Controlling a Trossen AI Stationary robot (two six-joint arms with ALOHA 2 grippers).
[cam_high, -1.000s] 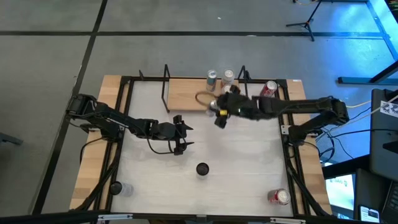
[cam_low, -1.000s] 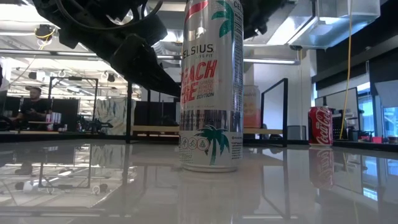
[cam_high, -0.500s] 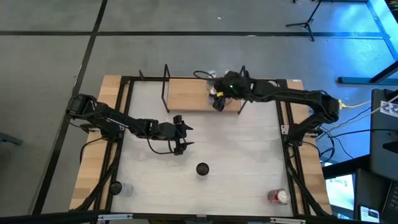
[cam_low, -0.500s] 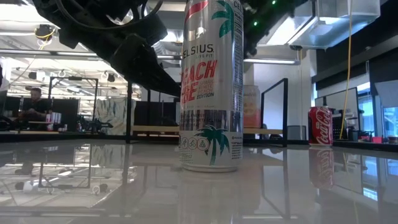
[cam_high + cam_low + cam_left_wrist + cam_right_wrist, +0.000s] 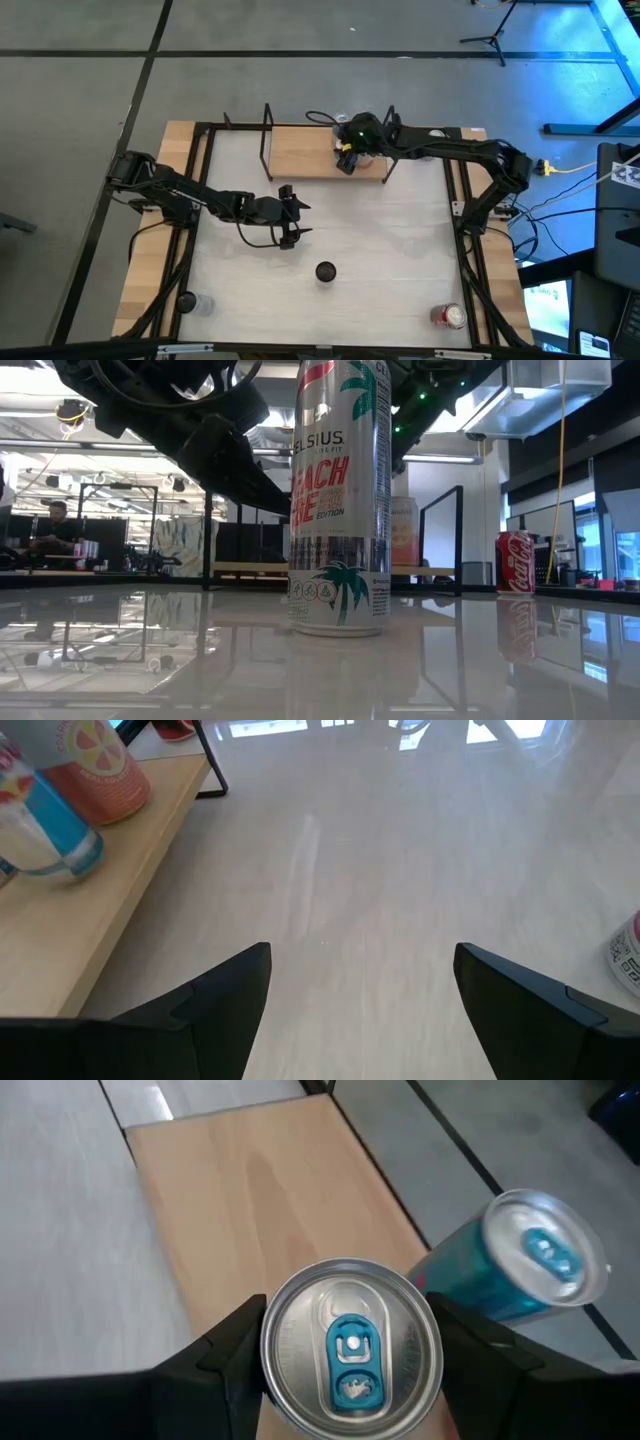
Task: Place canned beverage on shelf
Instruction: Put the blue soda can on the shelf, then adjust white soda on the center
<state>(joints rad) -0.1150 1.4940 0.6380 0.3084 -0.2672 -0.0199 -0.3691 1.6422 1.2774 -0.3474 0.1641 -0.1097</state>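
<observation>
- The right gripper (image 5: 347, 158) has swung from the open tabletop back over the shelf (image 5: 300, 153), carrying its can.
- Its fingers (image 5: 225, 1355) clamp either side of a silver can (image 5: 350, 1348) with a blue pull tab; the can stands upright, long axis vertical, top up, over the wood.
- Just beyond it stands a teal can (image 5: 520, 1265).
- Left gripper (image 5: 291, 213) hovers mid-table, jaws spread and empty.
- Nearer, a tall can (image 5: 339, 495) reads "CELSIUS".
</observation>
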